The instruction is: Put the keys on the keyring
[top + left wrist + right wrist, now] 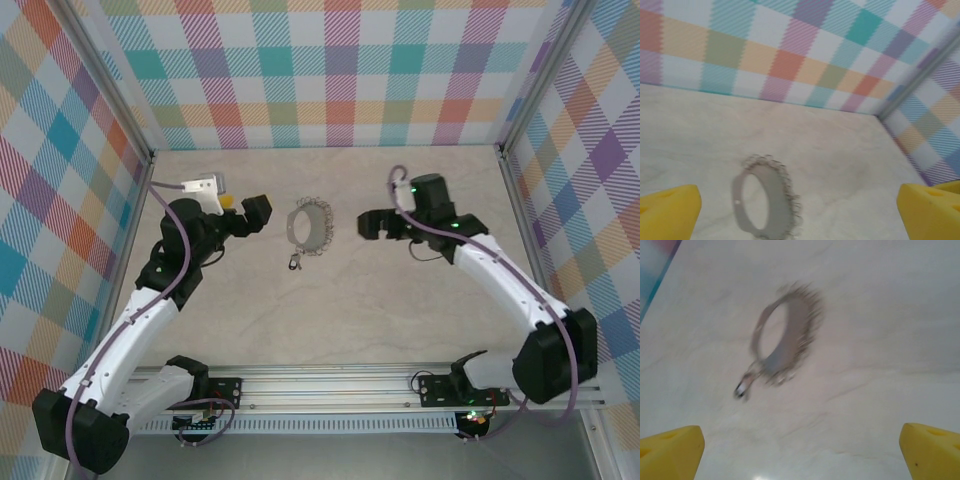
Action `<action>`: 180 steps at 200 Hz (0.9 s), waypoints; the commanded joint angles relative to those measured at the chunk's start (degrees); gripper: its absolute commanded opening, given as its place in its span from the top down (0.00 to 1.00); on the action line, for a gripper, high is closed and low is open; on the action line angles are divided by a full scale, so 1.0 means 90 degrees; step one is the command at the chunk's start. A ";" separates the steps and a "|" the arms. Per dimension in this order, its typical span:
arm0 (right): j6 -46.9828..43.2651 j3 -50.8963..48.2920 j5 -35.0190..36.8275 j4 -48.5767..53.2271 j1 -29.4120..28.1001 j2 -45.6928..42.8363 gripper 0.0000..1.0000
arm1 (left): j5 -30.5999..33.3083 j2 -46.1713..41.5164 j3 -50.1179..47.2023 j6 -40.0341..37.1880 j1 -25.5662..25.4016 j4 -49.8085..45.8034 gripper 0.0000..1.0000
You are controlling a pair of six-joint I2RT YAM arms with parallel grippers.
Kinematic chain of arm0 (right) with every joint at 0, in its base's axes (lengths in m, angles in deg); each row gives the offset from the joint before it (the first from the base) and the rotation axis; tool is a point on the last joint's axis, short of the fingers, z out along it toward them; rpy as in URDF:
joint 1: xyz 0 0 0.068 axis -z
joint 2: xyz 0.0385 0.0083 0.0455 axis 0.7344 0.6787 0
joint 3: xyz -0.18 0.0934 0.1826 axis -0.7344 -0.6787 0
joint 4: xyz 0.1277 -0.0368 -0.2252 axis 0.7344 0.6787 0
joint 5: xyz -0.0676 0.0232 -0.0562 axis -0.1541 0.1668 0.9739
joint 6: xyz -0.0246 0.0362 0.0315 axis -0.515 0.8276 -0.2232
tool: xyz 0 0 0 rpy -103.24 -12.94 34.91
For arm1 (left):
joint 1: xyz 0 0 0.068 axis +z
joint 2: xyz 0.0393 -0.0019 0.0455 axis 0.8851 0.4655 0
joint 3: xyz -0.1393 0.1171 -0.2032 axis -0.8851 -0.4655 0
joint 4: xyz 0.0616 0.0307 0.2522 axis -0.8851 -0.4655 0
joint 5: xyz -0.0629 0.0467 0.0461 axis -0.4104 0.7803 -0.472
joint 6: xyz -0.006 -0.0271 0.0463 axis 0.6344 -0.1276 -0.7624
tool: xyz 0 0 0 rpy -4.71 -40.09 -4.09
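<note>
Yellow fingertips (670, 212) frame the bottom corners of both wrist views, two to each, all four cut off by the edges. We count two arms, one keyring and one key on the pale marbled tabletop (400, 320).

From above, the left pincer (264, 213) and the right pincer (366, 226) face each other across the keyring (310, 228), which lies between them, touched by neither. Both pincers stand released, fingers spread wide with nothing between them.

At the left wrist, the left pincer (800, 214) looks down on the keyring (776, 192), whose lower rim is cropped by the frame's edge. At the right wrist, the right pincer (800, 454) is well back from the keyring (799, 330), which is smeared by blur.

We see the key (296, 262) just at the ring's near end. In the right wrist view the key (744, 386) is a small dark-and-silver blur touching the rim. We cannot tell whether it is threaded on.
</note>
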 commanded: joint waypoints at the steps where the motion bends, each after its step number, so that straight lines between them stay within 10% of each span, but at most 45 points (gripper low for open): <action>1: 0.0269 -0.0118 0.1400 -0.0167 0.0575 -0.0337 0.00 | 0.1069 0.0066 -0.0241 -0.0777 0.0067 0.0272 0.00; 58: -0.0174 -0.1210 0.3935 -0.2497 0.1434 -0.0048 0.00 | 0.2368 0.0317 -0.1074 -0.1845 0.0186 0.1334 0.00; 138: -0.1285 -0.2722 0.3716 -0.5129 0.1597 0.1069 0.00 | 0.2010 0.1278 -0.2271 -0.2253 0.1032 0.2762 0.00; 180: -0.1600 -0.3405 0.2947 -0.5877 0.1595 0.0922 0.00 | 0.1743 0.2684 -0.3220 -0.2079 0.1232 0.5191 0.00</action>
